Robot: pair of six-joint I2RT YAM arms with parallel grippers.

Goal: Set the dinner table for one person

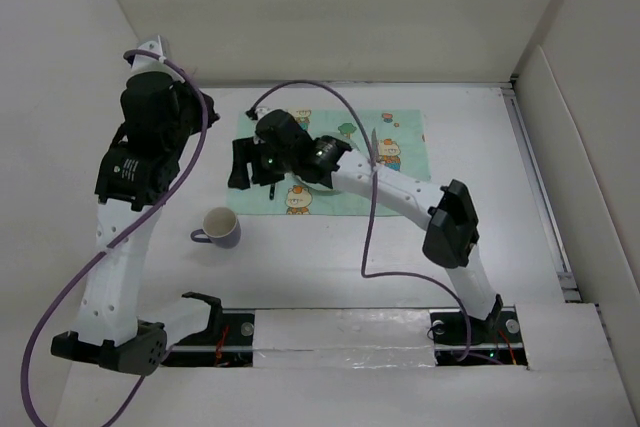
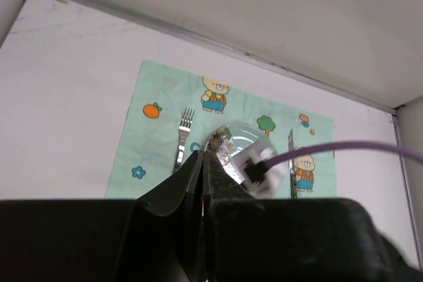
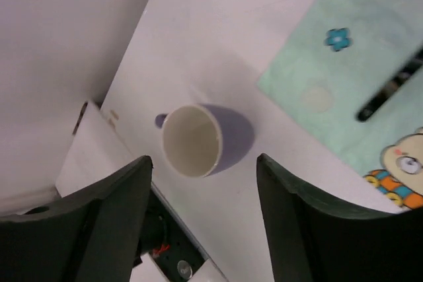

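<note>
The white dinner table (image 1: 330,247) carries a mint-green cartoon placemat (image 1: 400,162). On the mat lie a fork (image 2: 184,138), a clear glass plate (image 2: 246,139) and a knife (image 2: 291,162). A purple mug (image 1: 220,227) stands upright on the bare table near the mat's near left corner. My right gripper (image 1: 241,164) hovers open and empty over the mat's left edge. In the right wrist view the mug (image 3: 192,140) lies below and between the open fingers of this gripper (image 3: 205,163). My left gripper (image 2: 201,155) is shut and empty, raised high at the far left (image 1: 190,115).
White walls close in the table at the back and left. A rail (image 1: 540,187) runs along the right side. The purple cable (image 1: 368,237) of the right arm hangs over the mat and the table. A slim dark utensil handle (image 3: 393,87) lies on the mat's edge.
</note>
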